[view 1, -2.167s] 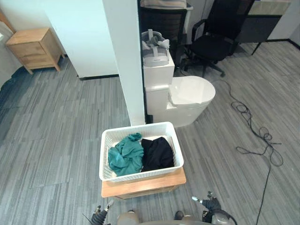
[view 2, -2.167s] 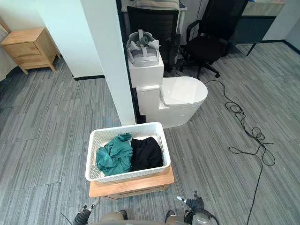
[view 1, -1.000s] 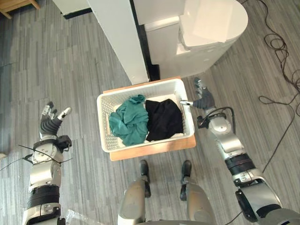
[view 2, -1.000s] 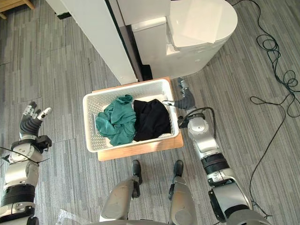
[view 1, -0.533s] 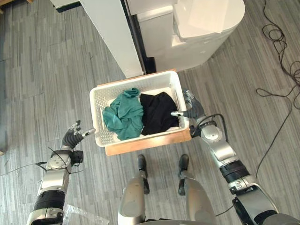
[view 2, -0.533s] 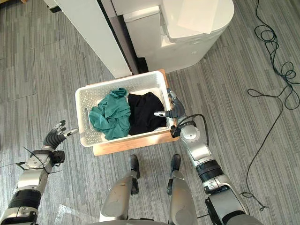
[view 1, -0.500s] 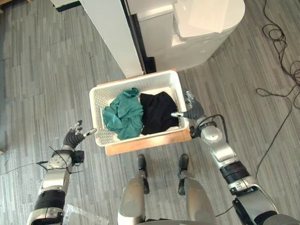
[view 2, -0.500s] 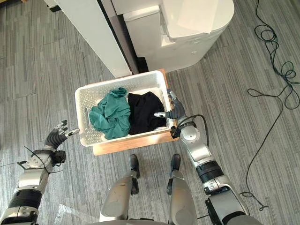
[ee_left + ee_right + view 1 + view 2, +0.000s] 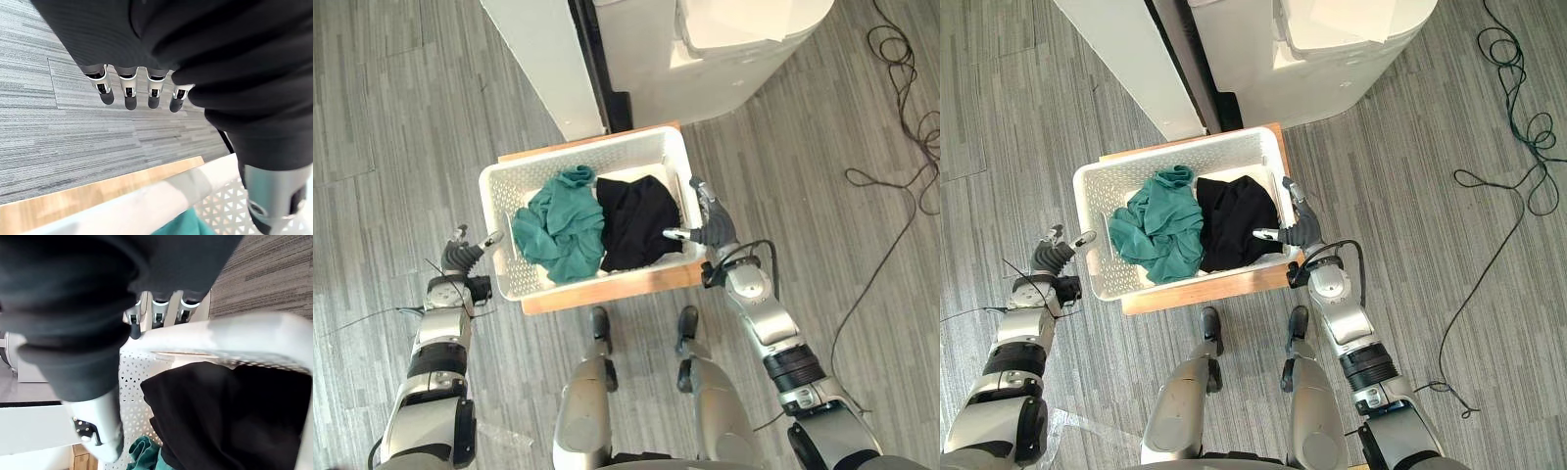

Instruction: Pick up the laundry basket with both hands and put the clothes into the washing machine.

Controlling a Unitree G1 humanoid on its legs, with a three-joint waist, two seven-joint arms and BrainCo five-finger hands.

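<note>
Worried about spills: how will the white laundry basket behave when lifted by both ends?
Probably light: the laundry basket has perforated plastic walls and holds only a teal garment and a black garment. The walls may flex. The loose clothes sit low, so spilling seems unlikely if kept level.

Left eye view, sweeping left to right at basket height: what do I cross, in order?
Left hand → left wall of the laundry basket → teal garment → black garment → right hand at the basket's right rim.
</note>
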